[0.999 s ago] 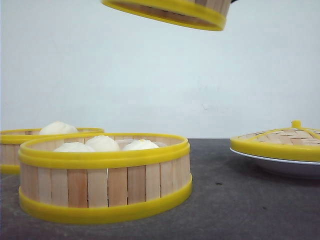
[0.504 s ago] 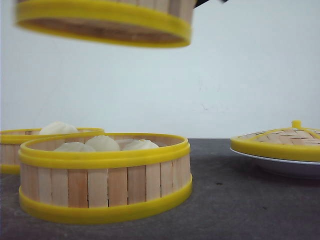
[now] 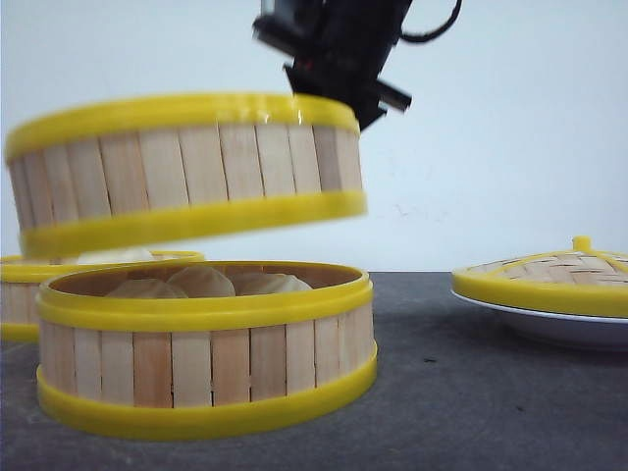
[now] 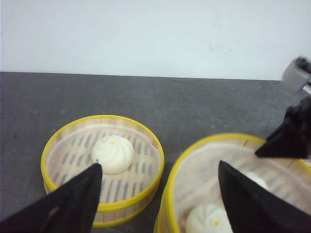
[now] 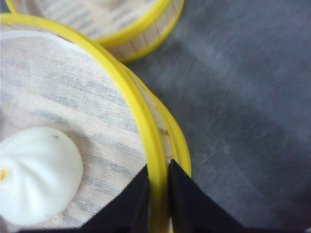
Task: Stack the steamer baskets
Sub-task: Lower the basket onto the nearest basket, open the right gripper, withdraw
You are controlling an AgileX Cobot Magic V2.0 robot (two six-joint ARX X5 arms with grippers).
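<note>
Far left, we see the rear steamer basket [image 3: 20,294] on the dark table [image 3: 491,392], 1 bun [image 4: 112,154] inside it. Our left gripper [image 4: 158,204] hangs above with its fingers spread wide, nothing between them. Next, the front basket [image 3: 206,348] sits on the table holding buns. Just over it, tilted and not touching, hangs the lifted basket [image 3: 186,172], our right gripper [image 5: 158,187] clamped on its yellow rim. Far right, a woven lid [image 3: 545,275] rests on a white plate [image 3: 564,324]

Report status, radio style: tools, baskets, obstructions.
Right tool shut on rim of raised yellow-rimmed slatted steamer basket, tilted above front bun-filled basket. Left tool open, empty. No obstruction visible between them.
</note>
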